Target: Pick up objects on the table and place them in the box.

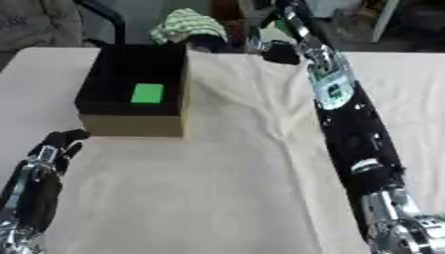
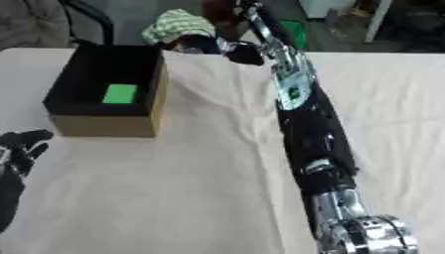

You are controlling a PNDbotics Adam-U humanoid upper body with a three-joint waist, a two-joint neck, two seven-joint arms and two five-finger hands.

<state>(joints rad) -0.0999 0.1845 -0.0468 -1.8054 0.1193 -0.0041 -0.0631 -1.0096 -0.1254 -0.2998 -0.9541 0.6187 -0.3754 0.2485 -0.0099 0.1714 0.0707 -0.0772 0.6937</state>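
Observation:
A cardboard box [image 1: 130, 125] with a dark inside stands at the left of the table. A flat green piece [image 1: 147, 93] lies on its floor. My right arm stretches along the table to the far edge. There my right hand [image 2: 201, 44] shows as a dark shape to the right of the box's far right corner, open and empty beside a bunched green-and-white checked cloth [image 1: 186, 24]. My left hand [image 1: 54, 149] rests open at the lower left, fingers up, short of the box's front wall.
A cream cloth [image 1: 226, 163] with creases covers the table. Beyond the far edge are a black curved bar [image 1: 109, 17], a person's sleeve [image 1: 39, 22] at the top left, and floor clutter at the top right.

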